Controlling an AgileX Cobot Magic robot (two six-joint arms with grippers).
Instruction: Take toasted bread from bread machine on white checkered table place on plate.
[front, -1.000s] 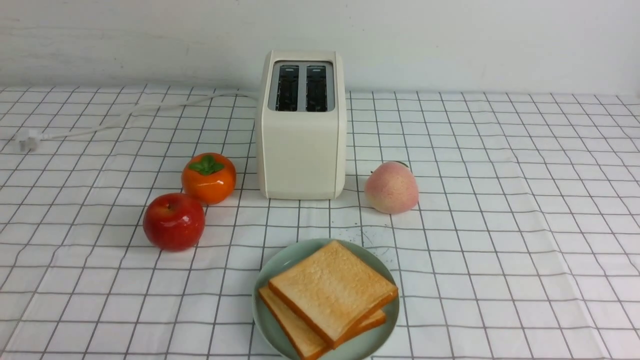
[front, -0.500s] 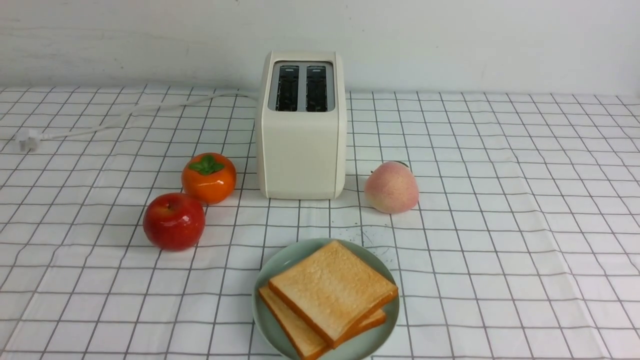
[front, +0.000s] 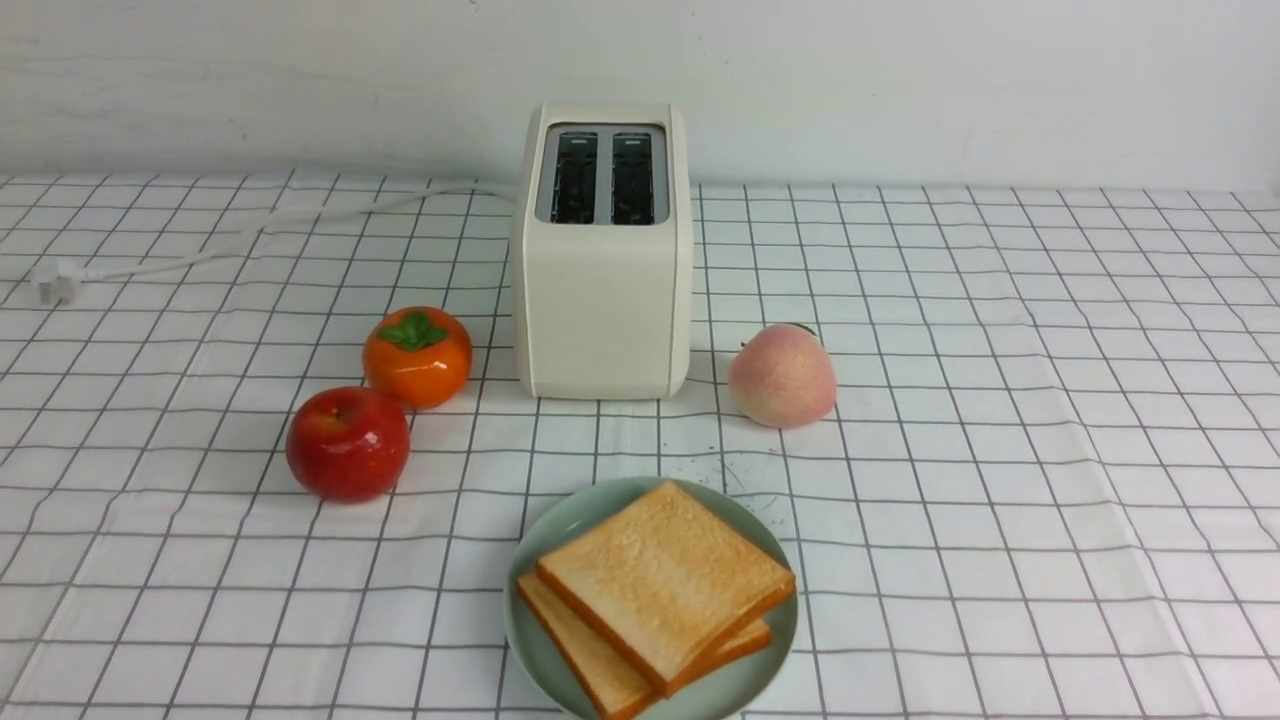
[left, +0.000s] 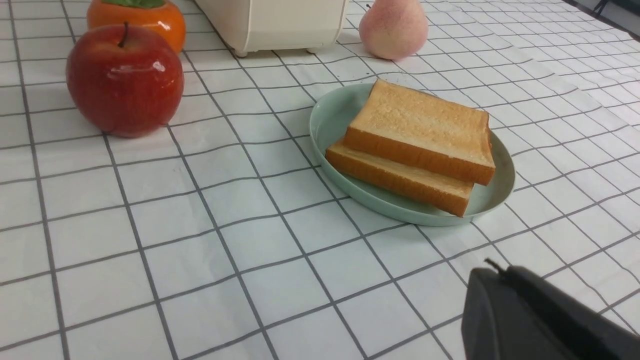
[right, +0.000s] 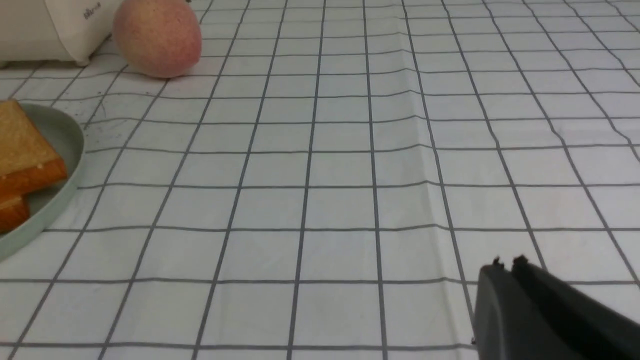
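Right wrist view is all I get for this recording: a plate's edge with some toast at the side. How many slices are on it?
Observer: Two slices of toasted bread lie stacked on the plate, the upper one turned a little off the lower.
Operator: Is any bread in the bread machine?
Observer: No. In the front view, both slots of the bread machine look empty.
Operator: I see a peach beside the machine. What is on its other side?
Observer: An orange persimmon and a red apple stand on the table to the machine's left, the apple nearer the robot.
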